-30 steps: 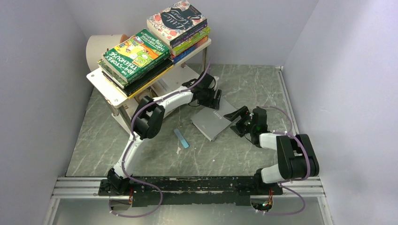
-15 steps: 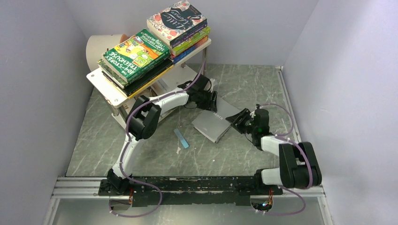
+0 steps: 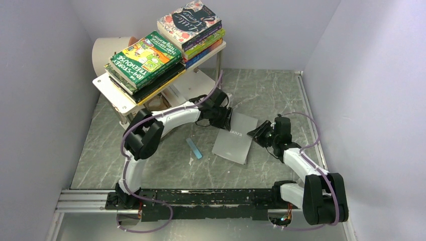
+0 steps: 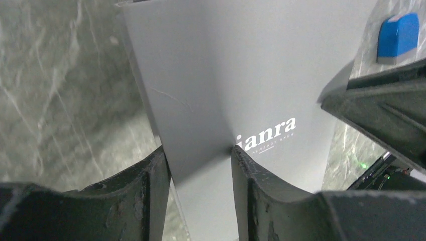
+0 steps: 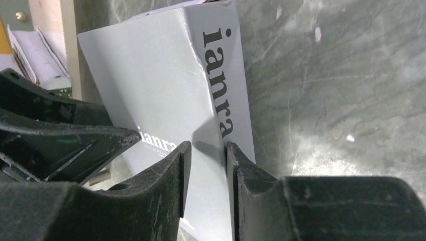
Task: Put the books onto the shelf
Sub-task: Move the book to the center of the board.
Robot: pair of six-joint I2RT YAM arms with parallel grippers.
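**Grey book pinched between both claws, mid-desk**

On the green marbled desk (image 3: 281, 90), well right of the white shelf (image 3: 114, 96) at far left, the grey book (image 3: 232, 145) has its long axis running far to near and its spine to the right. The left arm (image 3: 173, 114) reaches low across. The left claw (image 3: 226, 119) clamps the book's far-left edge, and the right claw (image 3: 258, 133) pinches the spine.

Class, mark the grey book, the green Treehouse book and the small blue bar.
grey book (image 3: 232, 145): overhead view, middle of its cover.
green Treehouse book (image 3: 145, 59): overhead view, middle of its front cover.
blue bar (image 3: 194, 148): overhead view, its middle.
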